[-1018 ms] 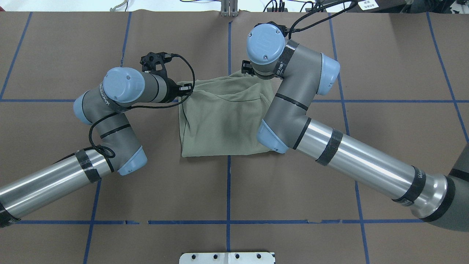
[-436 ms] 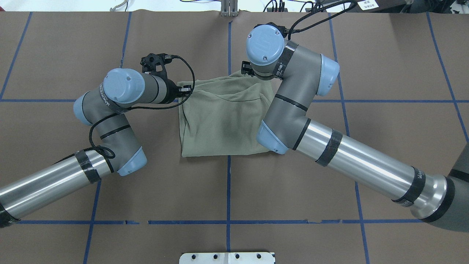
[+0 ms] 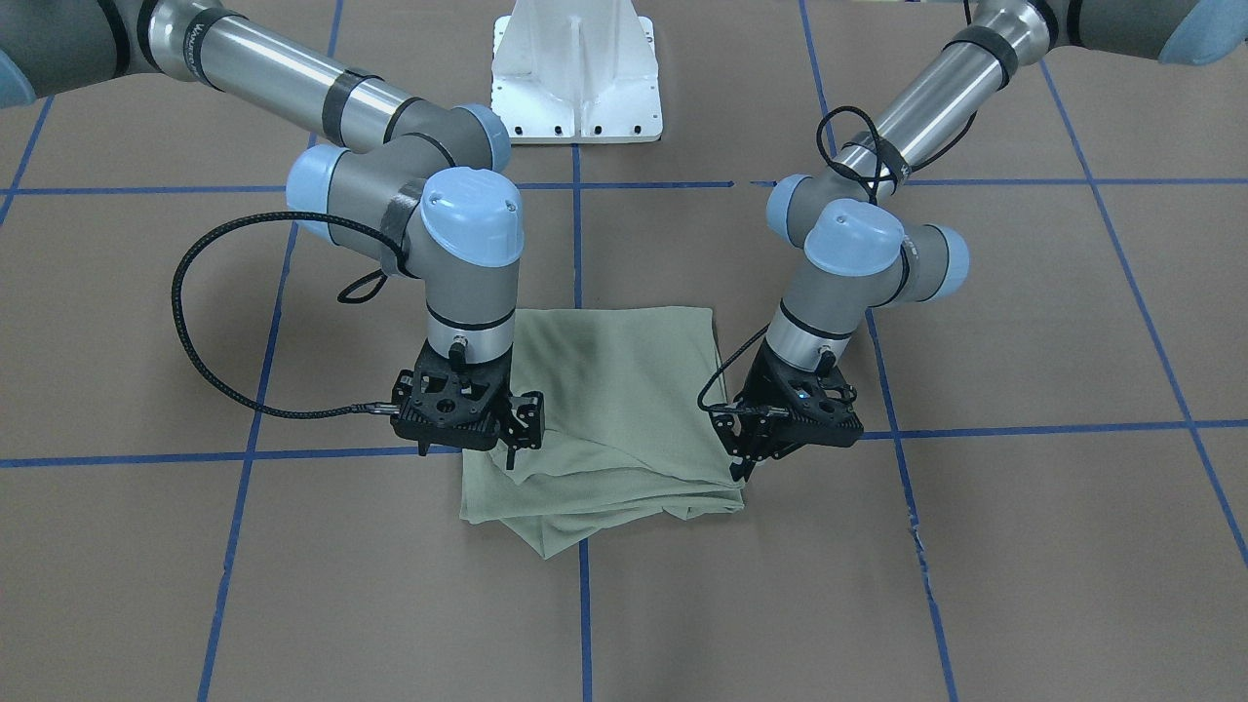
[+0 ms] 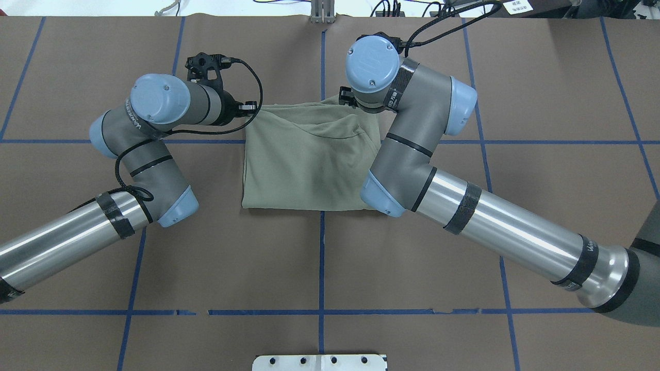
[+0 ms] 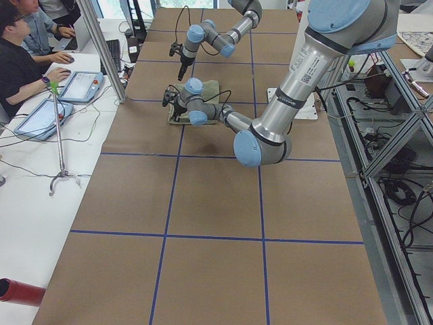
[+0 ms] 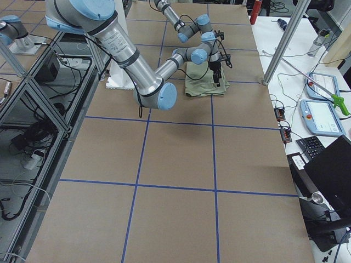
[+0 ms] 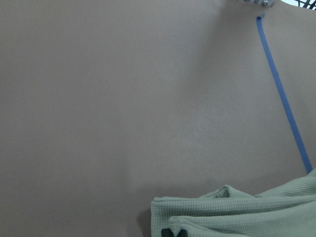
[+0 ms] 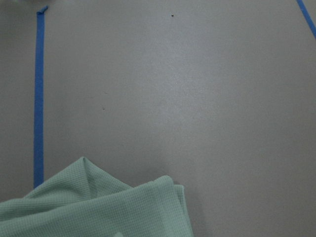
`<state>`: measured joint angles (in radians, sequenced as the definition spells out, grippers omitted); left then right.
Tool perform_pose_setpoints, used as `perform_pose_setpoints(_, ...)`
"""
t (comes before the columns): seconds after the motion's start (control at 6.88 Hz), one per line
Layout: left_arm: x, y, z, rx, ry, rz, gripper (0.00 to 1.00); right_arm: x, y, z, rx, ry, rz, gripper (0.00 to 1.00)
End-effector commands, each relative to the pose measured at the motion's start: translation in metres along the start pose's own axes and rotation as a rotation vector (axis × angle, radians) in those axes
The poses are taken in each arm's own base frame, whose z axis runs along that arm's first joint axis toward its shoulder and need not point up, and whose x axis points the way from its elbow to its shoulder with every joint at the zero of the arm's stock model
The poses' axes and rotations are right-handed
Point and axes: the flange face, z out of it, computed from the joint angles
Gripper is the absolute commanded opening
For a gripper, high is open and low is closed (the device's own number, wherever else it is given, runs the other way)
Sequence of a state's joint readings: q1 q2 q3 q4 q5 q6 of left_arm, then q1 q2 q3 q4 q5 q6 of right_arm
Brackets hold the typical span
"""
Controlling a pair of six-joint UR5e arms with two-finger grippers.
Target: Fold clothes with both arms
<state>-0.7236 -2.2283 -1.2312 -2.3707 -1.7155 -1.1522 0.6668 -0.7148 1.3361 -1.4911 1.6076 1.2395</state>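
We are looking at a wide table (image 4: 412,268) covered in brown paper and marked into squares by blue tape lines (image 4: 321,268). A white metal pedestal (image 3: 577,73) is standing at the robot's edge of it. In the left side view a white bench (image 5: 27,203) is running along the table's operator side, where two people are sitting, one in black (image 5: 17,71) and one in blue (image 5: 40,24), with two grey tablet-like pendants (image 5: 82,84) (image 5: 42,118) lying by them. We are counting two silver-grey tubular arms with light-blue joint caps, the left arm (image 4: 51,247) and the right arm (image 4: 515,232), two black two-finger grippers, and one garment. That pale sage-green knit shirt (image 4: 304,165) is lying folded into a rough rectangle across the central tape line, between the two grippers. The left gripper (image 3: 743,460) is pinching the shirt's far corner on its own side, fingers drawn narrow on the cloth. The right gripper (image 3: 517,439) is hovering wide open above the opposite far corner, holding nothing.
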Motion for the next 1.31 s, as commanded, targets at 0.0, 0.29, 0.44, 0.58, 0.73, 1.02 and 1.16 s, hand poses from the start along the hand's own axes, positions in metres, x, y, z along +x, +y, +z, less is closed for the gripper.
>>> perform_pose_setpoints(0.0, 0.006, -0.01, 0.009, 0.006, -0.002, 0.008, 0.0, 0.0, 0.002, 0.001, -0.001, -0.002, -0.002, 1.0)
perform_pose_setpoints(0.29, 0.003, -0.007, 0.008, -0.006, 0.002, 0.016, 1.0, -0.002, 0.002, -0.002, -0.02, -0.012, -0.023, 1.0)
perform_pose_setpoints(0.44, 0.0, -0.004, -0.014, -0.017, 0.026, 0.054, 1.0, 0.016, -0.027, -0.016, -0.076, -0.05, -0.091, 1.0)
perform_pose_setpoints(0.58, -0.029, -0.003, -0.061, -0.053, 0.033, 0.15, 1.0, 0.056, -0.035, -0.035, -0.15, -0.072, -0.156, 1.0)
perform_pose_setpoints(0.73, -0.047, 0.006, -0.121, -0.081, 0.01, 0.212, 1.0, 0.104, -0.044, -0.062, -0.165, -0.065, -0.211, 1.0)
perform_pose_setpoints(1.02, -0.104, 0.001, -0.204, -0.121, -0.094, 0.318, 1.0, 0.208, -0.072, -0.089, -0.217, -0.064, -0.33, 1.0)
perform_pose_setpoints(1.16, -0.157, -0.012, -0.239, -0.131, -0.139, 0.403, 1.0, 0.27, -0.085, -0.086, -0.242, -0.073, -0.383, 1.0)
